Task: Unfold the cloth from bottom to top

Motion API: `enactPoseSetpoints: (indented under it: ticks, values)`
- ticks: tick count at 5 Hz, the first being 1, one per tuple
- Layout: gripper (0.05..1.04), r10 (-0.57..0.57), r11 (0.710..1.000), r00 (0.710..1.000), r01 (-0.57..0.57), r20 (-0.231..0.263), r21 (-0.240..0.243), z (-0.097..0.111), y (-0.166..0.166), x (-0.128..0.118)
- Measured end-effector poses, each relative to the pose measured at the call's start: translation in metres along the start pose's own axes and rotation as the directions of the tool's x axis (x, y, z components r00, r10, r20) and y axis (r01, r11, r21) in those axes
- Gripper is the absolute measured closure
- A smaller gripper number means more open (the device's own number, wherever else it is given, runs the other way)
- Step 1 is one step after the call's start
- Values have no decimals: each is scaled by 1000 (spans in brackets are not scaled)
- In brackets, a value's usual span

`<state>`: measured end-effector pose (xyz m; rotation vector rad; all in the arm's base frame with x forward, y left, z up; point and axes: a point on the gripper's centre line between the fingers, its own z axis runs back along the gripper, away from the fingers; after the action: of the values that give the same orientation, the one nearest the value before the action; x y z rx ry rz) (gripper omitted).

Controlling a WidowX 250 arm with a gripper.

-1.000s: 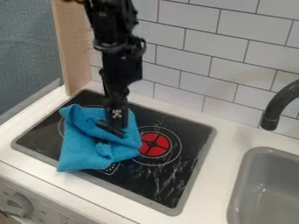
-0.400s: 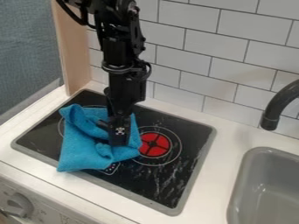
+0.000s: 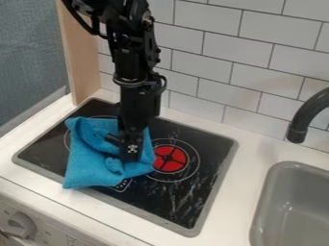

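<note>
My black gripper (image 3: 122,153) hangs down over the middle of the blue cloth (image 3: 90,163), low against its crumpled folds. The cloth lies bunched and folded on the left part of the black stovetop (image 3: 186,202), with one corner pointing to the stove's front edge and a raised fold at the upper left. The gripper covers part of the cloth's right half. Whether cloth is held between the fingertips cannot be told.
A red burner (image 3: 170,158) lies just right of the cloth. The grey sink (image 3: 292,206) and black faucet (image 3: 308,113) are at the right. Behind the stove rises a white tiled wall (image 3: 218,67), with a wooden panel (image 3: 80,53) at the left.
My gripper has come down and a little toward the front onto the cloth, its wrist turning more upright. The cloth's upper left fold has shifted slightly; otherwise the cloth looks the same.
</note>
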<state>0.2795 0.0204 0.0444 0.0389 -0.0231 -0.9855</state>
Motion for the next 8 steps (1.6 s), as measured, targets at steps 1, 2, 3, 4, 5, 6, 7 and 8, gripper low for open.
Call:
enactPoseSetpoints:
  ticks: [1, 2, 3, 4, 5, 6, 7, 8]
  values:
    - [736, 3, 1000, 1000, -3, 3, 2, 0, 0, 0]
    - [928, 2, 1000, 1000, -2, 6, 0, 0, 0, 1]
    - [1012, 7, 1000, 1000, -7, 8, -14, 0, -2, 1]
    - [1027, 16, 1000, 1000, -16, 14, -23, 3, -3, -1]
    - [1030, 37, 999, 998, -36, 57, -5, 17, 5, 0]
    - [1030, 96, 995, 988, -97, 118, 4, 29, 23, -4]
    - [1030, 120, 989, 980, -132, 161, 64, 42, 43, -2]
    - [1030, 164, 976, 972, -185, 171, 118, 43, 65, -9]
